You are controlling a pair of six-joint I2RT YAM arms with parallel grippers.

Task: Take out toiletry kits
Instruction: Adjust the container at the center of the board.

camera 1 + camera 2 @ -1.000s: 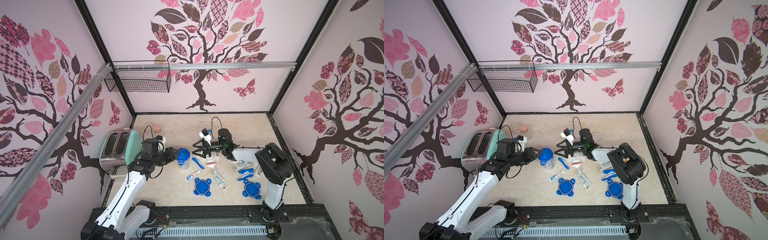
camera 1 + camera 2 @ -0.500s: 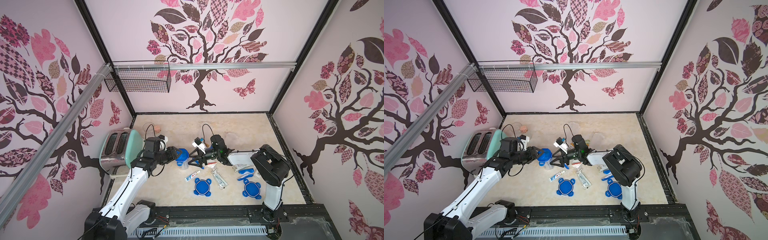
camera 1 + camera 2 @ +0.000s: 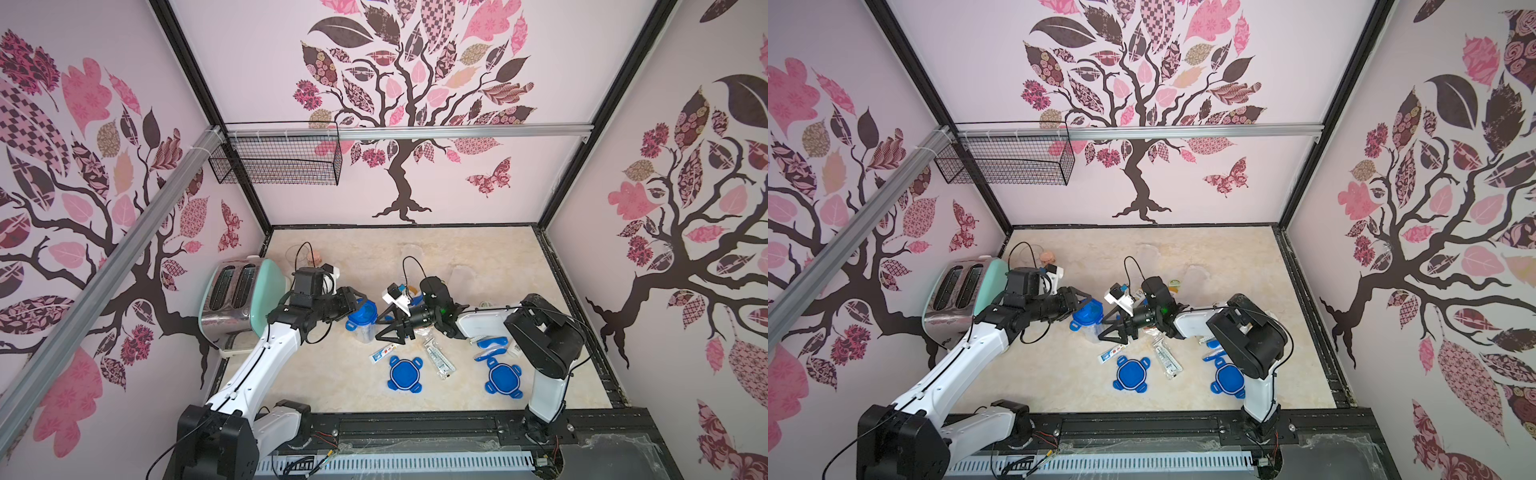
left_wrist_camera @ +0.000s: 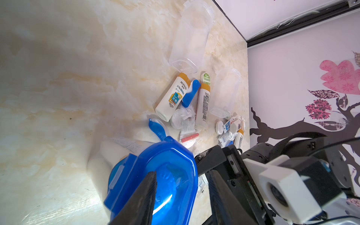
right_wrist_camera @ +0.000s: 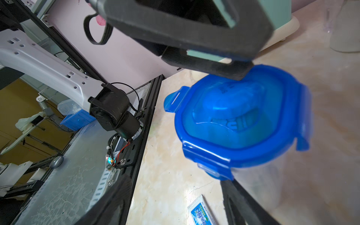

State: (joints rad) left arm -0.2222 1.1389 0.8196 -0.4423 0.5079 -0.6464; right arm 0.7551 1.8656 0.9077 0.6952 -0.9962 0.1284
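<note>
In a top view, the left gripper (image 3: 356, 300) and right gripper (image 3: 386, 330) are seen flanking a blue-lidded canister (image 3: 362, 328) mid-frame, a toothpaste tube (image 3: 382, 355) lying lower right of it. In the left wrist view, yellow-capped bottles (image 4: 172, 98) are shown right of centre, and the left jaws are parted at the lid (image 4: 171, 165); whether anything is gripped cannot be told. In the right wrist view, the right jaws are spread wide.

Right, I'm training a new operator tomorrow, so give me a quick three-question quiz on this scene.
1. True or false: the upright canister between the left gripper and the right gripper has its blue lid on.
2. How many loose blue lids lie on the table?
3. Which appliance stands at the table's left edge? A toaster; B kettle; C blender.
Key: 1 true; 2 two; 3 A.
</note>
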